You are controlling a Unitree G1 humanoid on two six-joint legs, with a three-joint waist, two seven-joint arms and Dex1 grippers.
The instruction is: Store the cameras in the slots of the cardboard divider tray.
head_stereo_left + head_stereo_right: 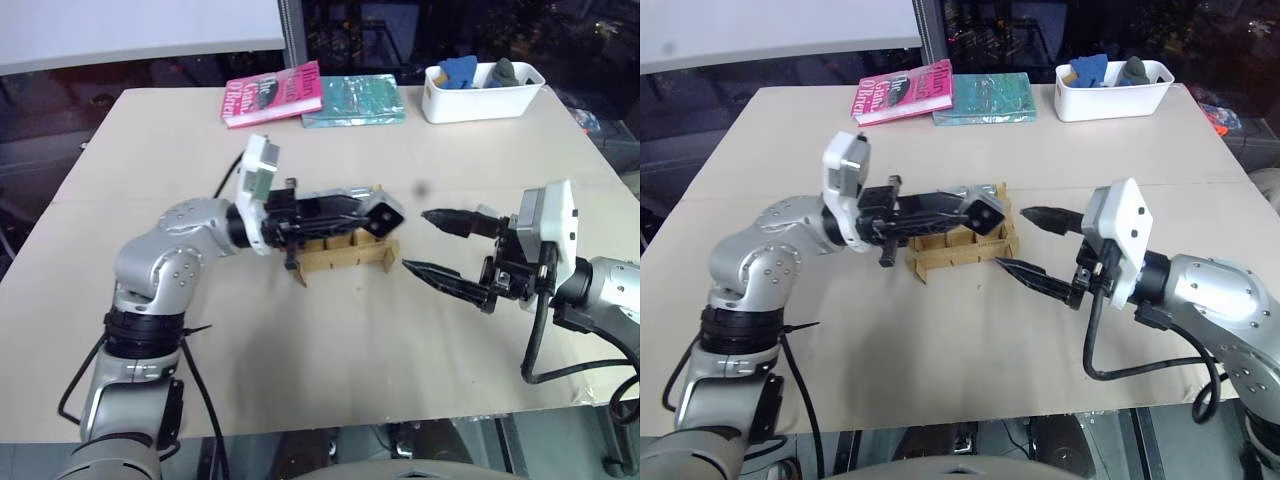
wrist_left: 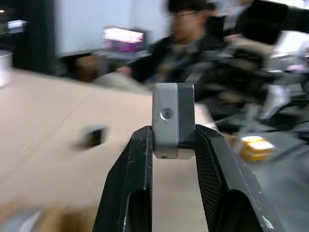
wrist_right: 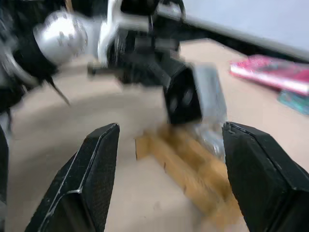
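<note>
Camera (image 2: 173, 121), silver-grey boxy block with small round lens, between clamped left fingers (image 2: 128, 179); right fingers (image 3: 99, 174) wide apart.

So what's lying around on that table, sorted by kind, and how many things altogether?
Cameras: at least 3, one held in the left end effector (camera)
Cardboard divider trays: 1
Books: 2 (pink, teal)
White bins: 1
Total: at least 7
</note>
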